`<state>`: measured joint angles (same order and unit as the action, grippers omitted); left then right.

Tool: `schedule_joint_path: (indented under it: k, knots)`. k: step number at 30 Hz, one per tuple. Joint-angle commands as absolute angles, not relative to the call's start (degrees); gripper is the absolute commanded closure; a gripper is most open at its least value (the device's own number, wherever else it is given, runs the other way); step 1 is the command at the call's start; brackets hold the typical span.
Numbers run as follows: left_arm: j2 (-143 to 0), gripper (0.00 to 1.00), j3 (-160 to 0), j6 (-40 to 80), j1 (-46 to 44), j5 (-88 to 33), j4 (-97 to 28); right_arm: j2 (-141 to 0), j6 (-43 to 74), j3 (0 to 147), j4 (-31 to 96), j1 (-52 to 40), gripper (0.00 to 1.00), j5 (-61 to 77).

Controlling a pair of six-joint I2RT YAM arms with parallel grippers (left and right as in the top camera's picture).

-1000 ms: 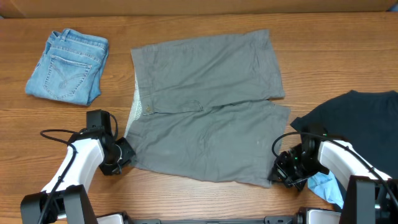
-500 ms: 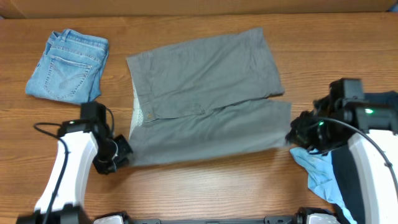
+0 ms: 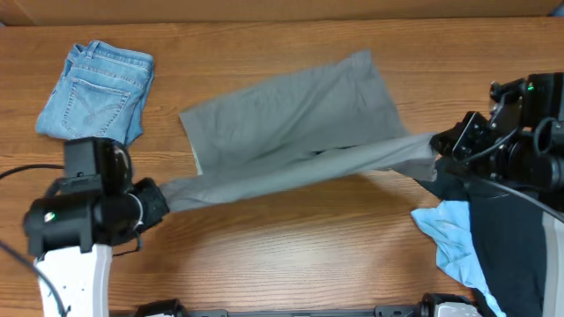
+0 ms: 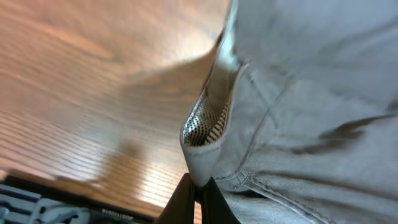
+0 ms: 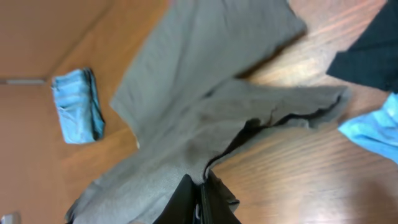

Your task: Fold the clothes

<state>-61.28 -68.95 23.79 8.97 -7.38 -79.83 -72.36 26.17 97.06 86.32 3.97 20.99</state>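
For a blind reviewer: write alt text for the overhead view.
Two robot arms stretch grey shorts between them over a wooden table: the left tool grips the waistband end, the right tool the leg end. Folded blue jeans lie far left; a dark navy shirt and light-blue cloth lie at right.

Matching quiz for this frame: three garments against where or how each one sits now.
1. grey shorts
2. jeans
3. navy shirt

A. folded, far left end of the table
B. lying at the table's right end
C. pulled taut between the left gripper and right gripper

Pairs: 1-C, 2-A, 3-B
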Motion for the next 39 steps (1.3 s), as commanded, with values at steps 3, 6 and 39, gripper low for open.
schedule_joint_path:
  k: [3, 6, 39]
  knots:
    - [-60.0, 0.96, -78.7, 22.6, 9.5, 2.3, -79.8, -72.0, 29.3, 100.4, 79.4, 4.6, 0.96, 15.8]
    - [-61.4, 0.96, -78.5, 22.6, 9.3, 2.3, -77.9, -74.3, 30.5, 100.4, 75.5, 4.6, 0.96, 13.4]
    - [-103.7, 0.96, -78.7, 22.3, 4.5, 6.6, -53.3, -112.0, 31.5, 100.4, 43.7, 4.6, 0.95, 13.5]
